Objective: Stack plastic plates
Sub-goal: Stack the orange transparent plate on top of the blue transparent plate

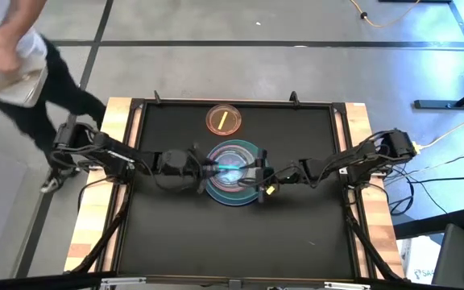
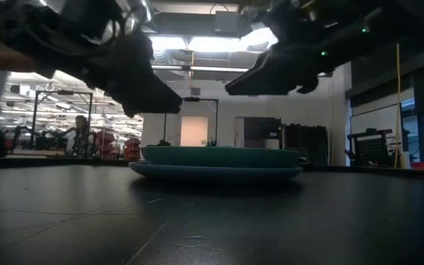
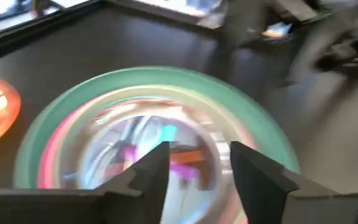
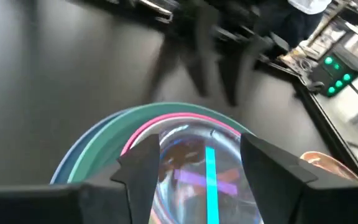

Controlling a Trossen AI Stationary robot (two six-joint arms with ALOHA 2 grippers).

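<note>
Dark desk (image 1: 232, 242) surface fills the near foreground, framed by pale wooden edges. At the desk's middle sits a stack of plastic plates (image 1: 234, 173): light blue at the bottom, teal above, then pink, with small clear ones nested on top. Both arms hover just over it, the left tool (image 1: 209, 169) and the right tool (image 1: 258, 173) each with fingers spread apart and holding nothing. Farther off, near the desk's far edge, one small orange plate (image 1: 224, 119) with a yellow stripe lies alone, so the stacking seems nearly done, with that plate left. The overhead view shows a person (image 1: 22, 64) walking beyond the far left corner; the table-level view shows only the stack's two lowest rims.
</note>
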